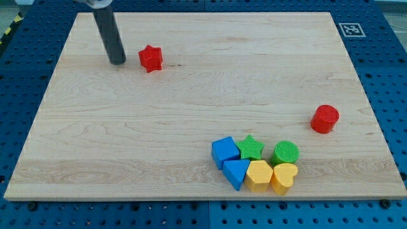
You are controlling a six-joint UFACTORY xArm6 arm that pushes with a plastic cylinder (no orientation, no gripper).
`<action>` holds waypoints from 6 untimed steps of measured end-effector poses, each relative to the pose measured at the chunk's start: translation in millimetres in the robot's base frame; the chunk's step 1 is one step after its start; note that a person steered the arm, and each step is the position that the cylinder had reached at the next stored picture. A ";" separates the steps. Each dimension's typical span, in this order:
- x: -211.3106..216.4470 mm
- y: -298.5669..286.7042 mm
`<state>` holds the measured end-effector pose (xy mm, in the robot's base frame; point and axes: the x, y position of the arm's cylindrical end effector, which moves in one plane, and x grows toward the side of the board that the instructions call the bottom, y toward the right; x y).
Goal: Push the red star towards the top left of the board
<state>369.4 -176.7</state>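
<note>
The wooden bench (191,83) fills most of the view, resting on a blue perforated base (388,76). The arm carries no jaws; it ends in a dark rod whose tip (117,63) sits just beside the red star (151,58), on the star's left, with a small gap between them. The star already lies in the upper-left region of the bench, so the task appears mostly done; some travel toward the corner remains. Well apart, a red cylinder (325,118) stands at the view's right, and a cluster at the bottom holds a blue cube (224,151), blue triangle (236,173), green star (252,147), green cylinder (285,152), yellow hexagon (259,175) and yellow heart (283,178).
</note>
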 end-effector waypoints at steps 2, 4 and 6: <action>28.2 81.5; -56.6 41.7; -62.6 30.1</action>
